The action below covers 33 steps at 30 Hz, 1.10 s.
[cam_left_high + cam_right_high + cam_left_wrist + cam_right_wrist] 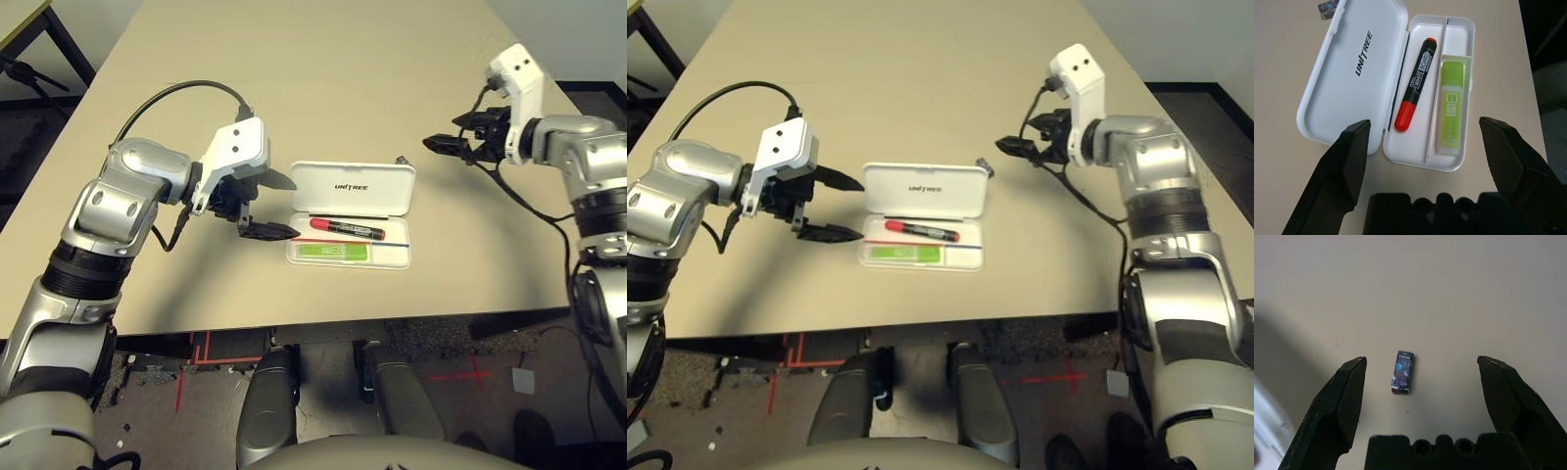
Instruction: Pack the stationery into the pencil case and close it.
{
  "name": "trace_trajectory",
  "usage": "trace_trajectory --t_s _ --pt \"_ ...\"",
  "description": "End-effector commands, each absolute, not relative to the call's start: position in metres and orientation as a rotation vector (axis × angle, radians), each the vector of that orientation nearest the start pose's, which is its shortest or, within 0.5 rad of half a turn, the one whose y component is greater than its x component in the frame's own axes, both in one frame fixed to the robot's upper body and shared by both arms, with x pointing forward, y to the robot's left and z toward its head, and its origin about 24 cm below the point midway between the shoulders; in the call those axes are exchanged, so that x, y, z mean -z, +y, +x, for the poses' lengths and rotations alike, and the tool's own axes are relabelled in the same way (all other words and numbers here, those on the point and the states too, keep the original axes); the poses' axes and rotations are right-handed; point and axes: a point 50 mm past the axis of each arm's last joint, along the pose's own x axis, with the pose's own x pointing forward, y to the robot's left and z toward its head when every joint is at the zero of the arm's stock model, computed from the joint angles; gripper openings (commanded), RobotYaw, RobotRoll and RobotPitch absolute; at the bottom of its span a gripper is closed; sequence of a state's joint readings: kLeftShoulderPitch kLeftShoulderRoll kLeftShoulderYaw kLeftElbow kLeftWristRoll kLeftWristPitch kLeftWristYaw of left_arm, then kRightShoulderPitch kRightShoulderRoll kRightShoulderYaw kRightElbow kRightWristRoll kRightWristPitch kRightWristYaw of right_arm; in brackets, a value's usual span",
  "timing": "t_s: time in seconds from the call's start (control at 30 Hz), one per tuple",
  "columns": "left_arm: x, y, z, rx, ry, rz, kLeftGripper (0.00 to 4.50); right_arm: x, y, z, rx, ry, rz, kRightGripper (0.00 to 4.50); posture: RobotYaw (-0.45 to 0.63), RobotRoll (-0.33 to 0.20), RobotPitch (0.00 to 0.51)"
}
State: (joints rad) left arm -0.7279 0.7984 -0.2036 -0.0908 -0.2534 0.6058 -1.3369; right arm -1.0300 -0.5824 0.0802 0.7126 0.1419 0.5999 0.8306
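The pencil case (pixel 351 215) lies open near the front-middle of the beige counter (pixel 323 78), its tray toward the robot and its lid, lettered "UNITREE", folded flat on the far side. In the tray the light-green bar (pixel 333 253) lies in the nearer compartment, lengthwise along the case. Just beyond it, across a thin divider, the red marker (pixel 347 228) lies parallel, its red cap toward the robot's left and its black labelled body toward the right. A thin red-and-blue line runs along the tray between the two.

The left hand (pixel 277 206) hovers just beside the left end of the case, pointing right toward it and tilted downward. Its two black fingers (pixel 1347 161) stand wide apart and grip nothing; in the left wrist view the open case sits between them, a little ahead of the tips.

Past the far right corner of the lid, apart from the case, the tiny dark-and-blue block (pixel 401 159) lies on the bare counter. The right wrist view shows it as a short bluish-dark piece with a pale end (pixel 1402 372).

Farther right and above the counter, the right hand (pixel 446 145) points left toward that small piece. Its fingers (pixel 1349 391) are spread wide and empty, and in the right wrist view the block lies between them without touching either one.
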Motion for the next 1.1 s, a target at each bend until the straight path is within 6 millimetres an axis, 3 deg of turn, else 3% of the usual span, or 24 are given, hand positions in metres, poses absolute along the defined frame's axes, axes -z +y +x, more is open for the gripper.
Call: trace_trajectory --t_s 0.03,0.37,0.73,0.83,1.1 --pt "-0.212 0.171 0.29 1.322 0.303 0.6 4.47 -0.187 -0.216 0.39 -0.562 0.42 -0.235 4.5 0.07 0.0 0.175" --pt "-0.212 0.168 0.277 1.318 0.305 0.557 4.47 -0.173 -0.206 0.391 -0.599 0.453 -0.252 4.5 0.09 0.0 0.228" --pt "-0.213 0.169 0.273 1.3 0.303 0.531 4.47 -0.147 -0.192 0.396 -0.593 0.493 -0.284 4.5 0.11 0.0 0.24" --pt "-0.213 0.169 0.272 1.299 0.303 0.53 4.5 -0.14 -0.196 0.394 -0.583 0.528 -0.303 3.91 0.12 0.0 0.242" --pt "-0.212 0.176 0.273 1.292 0.302 0.523 4.5 -0.143 -0.206 0.394 -0.551 0.507 -0.288 0.96 0.1 0.0 0.241"
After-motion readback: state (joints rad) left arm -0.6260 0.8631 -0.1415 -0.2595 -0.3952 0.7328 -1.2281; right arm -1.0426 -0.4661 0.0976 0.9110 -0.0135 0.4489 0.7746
